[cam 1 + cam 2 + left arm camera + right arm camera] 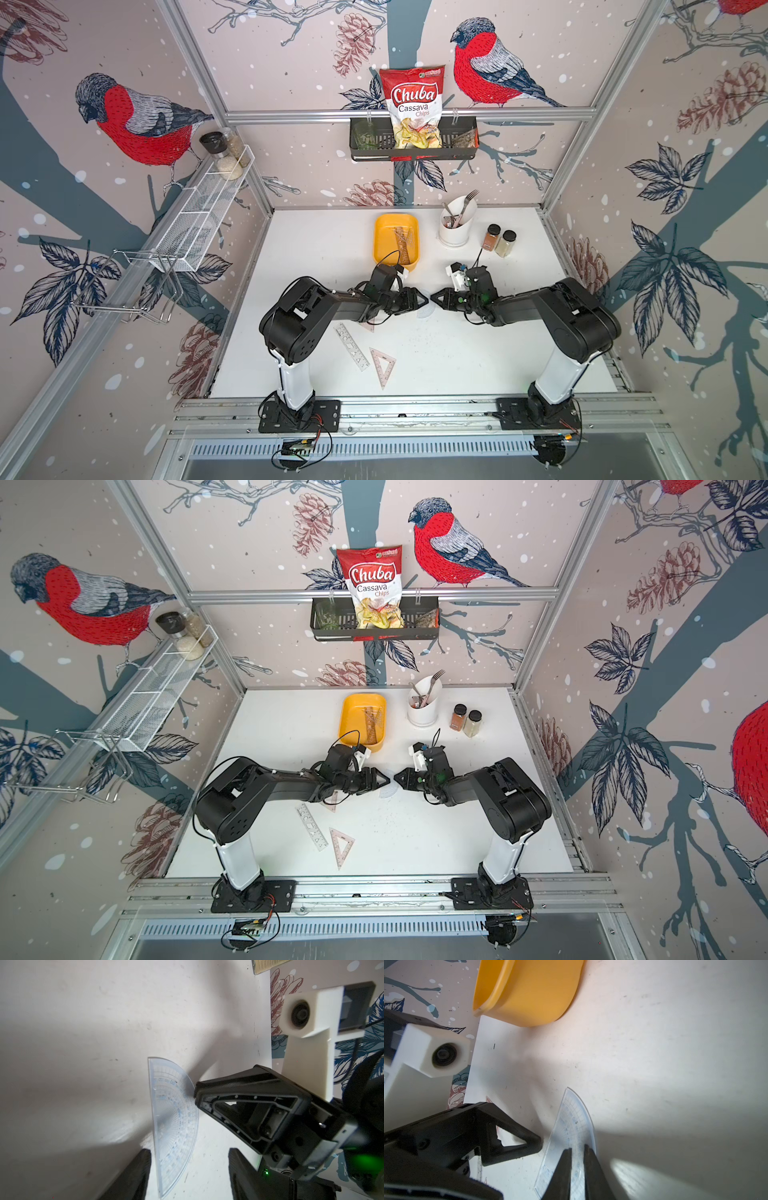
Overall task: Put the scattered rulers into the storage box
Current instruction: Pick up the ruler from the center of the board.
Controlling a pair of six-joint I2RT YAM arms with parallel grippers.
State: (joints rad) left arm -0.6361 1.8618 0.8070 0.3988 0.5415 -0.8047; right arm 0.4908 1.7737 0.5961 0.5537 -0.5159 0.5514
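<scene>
Grasping the protractor (427,311) is judged in hand, with lifting toward the box next. In both top views it is seen mid-frame between left gripper (424,298) and right gripper (435,298), below the storage box (377,241). Left wrist view: fingers (133,1176) spread, empty. Right wrist view: fingers (562,1172) nearly closed at its curved edge.

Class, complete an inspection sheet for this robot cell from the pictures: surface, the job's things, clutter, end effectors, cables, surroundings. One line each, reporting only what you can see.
Surface: white table, faint scuffs.
Job's things: storage box holds some rulers; protractor between the end effectors; stencil ruler and set square loose on the table.
Clutter: cutlery cup, two spice jars.
End effectors: left end effector open at the protractor's straight edge; right end effector, jaws nearly closed at its curved edge, grip unclear.
Cables: black cable loops at both wrists, wires at the bases.
Surroundings: bird wallpaper, chip bag in a wall basket, wire shelf with jars.
</scene>
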